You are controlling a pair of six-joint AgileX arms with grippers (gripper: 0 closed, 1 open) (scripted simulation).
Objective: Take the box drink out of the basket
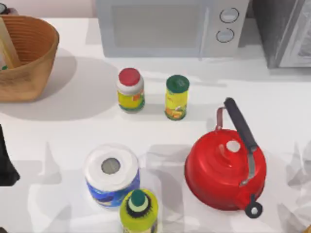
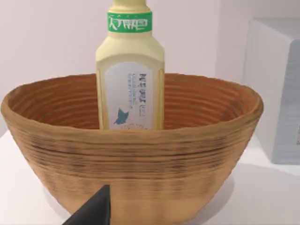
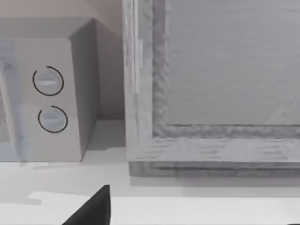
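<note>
The basket (image 1: 26, 58) is a round woven wicker bowl at the table's back left corner. The box drink (image 2: 130, 75) stands upright inside it, pale yellow with a green band near its top, rising above the rim. From above, the box drink (image 1: 7, 44) leans against the basket's left wall. My left gripper (image 1: 6, 162) hovers at the table's left edge, in front of the basket (image 2: 131, 159) and apart from it, open and holding nothing; one dark finger (image 2: 93, 211) shows. My right gripper, one finger (image 3: 93, 211) showing, is open and faces the back right corner.
A microwave (image 1: 170, 26) and a grey cabinet (image 1: 286, 31) line the back. A red-capped jar (image 1: 130, 90) and a green-capped jar (image 1: 177, 97) stand mid-table. A red kettle (image 1: 226, 167), a paper roll (image 1: 112, 174) and a yellow-green bottle (image 1: 139, 211) stand in front.
</note>
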